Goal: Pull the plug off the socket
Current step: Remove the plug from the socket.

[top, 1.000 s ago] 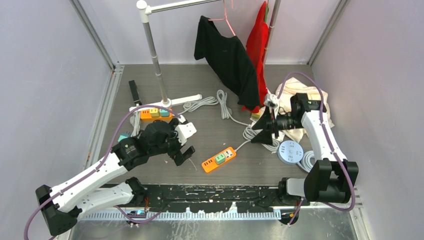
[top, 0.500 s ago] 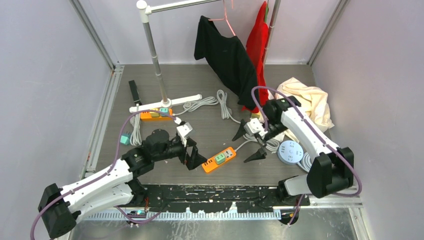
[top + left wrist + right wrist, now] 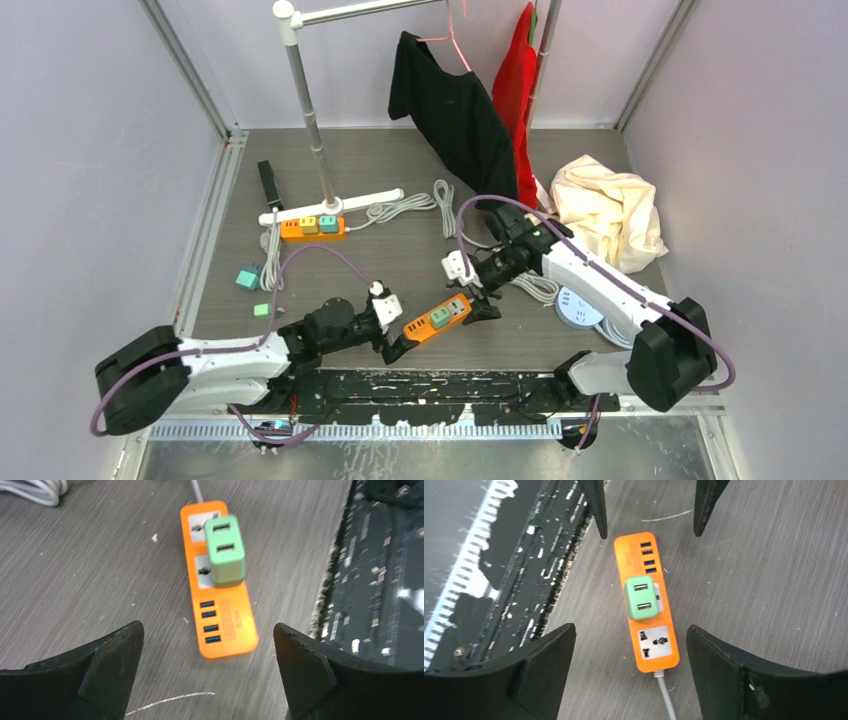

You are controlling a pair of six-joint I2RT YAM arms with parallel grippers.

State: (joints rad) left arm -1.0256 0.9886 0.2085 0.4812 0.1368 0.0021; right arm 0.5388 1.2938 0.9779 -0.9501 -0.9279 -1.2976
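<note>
An orange socket strip (image 3: 452,309) lies near the table's front edge, and a green plug (image 3: 440,317) sits in its middle outlet. My left gripper (image 3: 389,337) is open just off the strip's USB end, the strip (image 3: 223,611) ahead between its fingers and the plug (image 3: 225,550) beyond. My right gripper (image 3: 479,300) is open over the cable end. In its view the strip (image 3: 648,645) lies between its fingers, with the plug (image 3: 641,597) just past them. Neither gripper touches the plug.
A second orange strip (image 3: 311,228) lies by the clothes rack base (image 3: 330,205). Black (image 3: 455,110) and red (image 3: 515,80) garments hang at the back, near a cream cloth (image 3: 605,210). There are grey cables (image 3: 440,205), a round white socket (image 3: 578,305), loose green plugs (image 3: 246,277) and a black rail (image 3: 430,385).
My right arm swung left from the cream cloth down to the strip's cable end. My left arm dropped low and reached right to the strip's USB end.
</note>
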